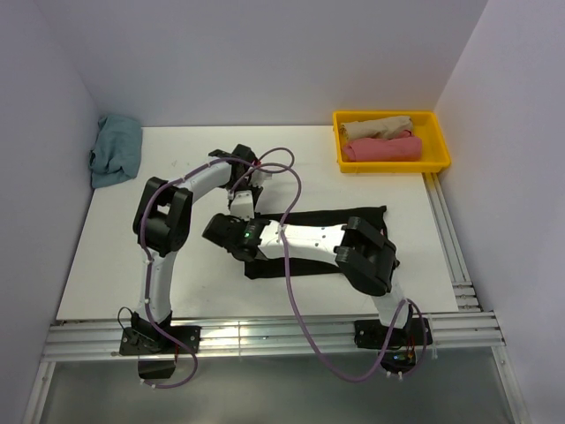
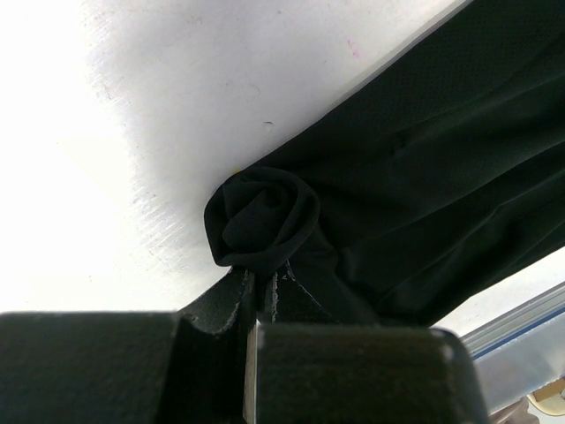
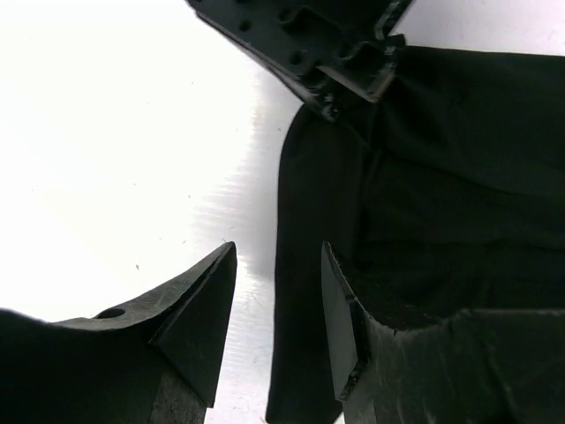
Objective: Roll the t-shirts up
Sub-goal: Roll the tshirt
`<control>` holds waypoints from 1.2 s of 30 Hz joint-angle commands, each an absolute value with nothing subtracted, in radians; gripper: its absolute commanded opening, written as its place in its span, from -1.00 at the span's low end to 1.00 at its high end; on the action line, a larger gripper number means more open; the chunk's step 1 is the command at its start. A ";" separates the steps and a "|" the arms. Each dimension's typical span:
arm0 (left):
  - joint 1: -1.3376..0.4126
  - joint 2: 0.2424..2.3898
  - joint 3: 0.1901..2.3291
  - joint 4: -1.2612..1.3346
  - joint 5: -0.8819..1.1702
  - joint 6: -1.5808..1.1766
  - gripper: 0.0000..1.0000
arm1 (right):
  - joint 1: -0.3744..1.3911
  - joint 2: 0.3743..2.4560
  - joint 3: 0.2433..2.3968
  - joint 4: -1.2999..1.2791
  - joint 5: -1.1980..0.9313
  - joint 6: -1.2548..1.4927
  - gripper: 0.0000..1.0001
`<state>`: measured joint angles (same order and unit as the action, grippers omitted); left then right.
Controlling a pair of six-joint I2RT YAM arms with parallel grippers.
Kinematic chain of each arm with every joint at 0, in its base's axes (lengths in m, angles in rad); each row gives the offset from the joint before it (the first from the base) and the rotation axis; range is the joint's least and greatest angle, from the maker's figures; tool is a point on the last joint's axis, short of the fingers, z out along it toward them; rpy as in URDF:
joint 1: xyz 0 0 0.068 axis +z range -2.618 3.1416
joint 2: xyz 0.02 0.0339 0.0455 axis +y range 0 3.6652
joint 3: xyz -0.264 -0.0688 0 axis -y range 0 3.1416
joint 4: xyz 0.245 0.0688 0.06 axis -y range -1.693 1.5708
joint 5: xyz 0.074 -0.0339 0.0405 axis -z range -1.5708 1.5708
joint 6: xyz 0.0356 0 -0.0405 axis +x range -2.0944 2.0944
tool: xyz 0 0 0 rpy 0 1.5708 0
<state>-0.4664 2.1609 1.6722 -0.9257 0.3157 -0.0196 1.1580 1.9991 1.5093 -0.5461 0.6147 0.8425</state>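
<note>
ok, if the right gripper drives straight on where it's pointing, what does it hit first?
Most likely the black t-shirt: its edge lies just ahead of the open right gripper, with bare table beside it. The left gripper sits further along that line. Depth is unclear.

My white table carries a yellow bin at its far right corner. Aluminium rails run along the table's near edge, and more side rails line its right side. Pale lavender walls enclose the table on three sides.
</note>
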 commanded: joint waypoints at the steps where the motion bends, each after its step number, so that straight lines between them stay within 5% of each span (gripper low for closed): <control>1: -0.476 2.175 1.704 -0.930 0.311 -0.014 -0.99 | 1.167 2.046 1.569 -0.589 0.661 0.833 0.02; 17: -0.479 2.181 1.715 -0.928 0.324 -0.014 -0.91 | 1.170 2.134 1.555 -0.653 0.614 0.890 0.04; 23: -0.476 2.169 1.738 -0.920 0.336 -0.014 -0.54 | 1.170 2.099 1.483 -0.588 0.569 0.916 -0.21; 30: -0.434 2.115 1.785 -0.911 0.440 -0.011 0.18 | 1.138 1.939 1.213 -0.286 0.425 0.969 -0.58; 36: -0.359 2.073 1.781 -0.885 0.578 0.025 0.32 | 1.046 1.789 0.918 0.124 0.231 1.066 -0.63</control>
<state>-0.3988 2.1612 1.7615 -0.9169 0.4725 -0.0074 1.0836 1.8362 1.0370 -0.0910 0.3908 0.9855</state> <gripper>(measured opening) 0.653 0.218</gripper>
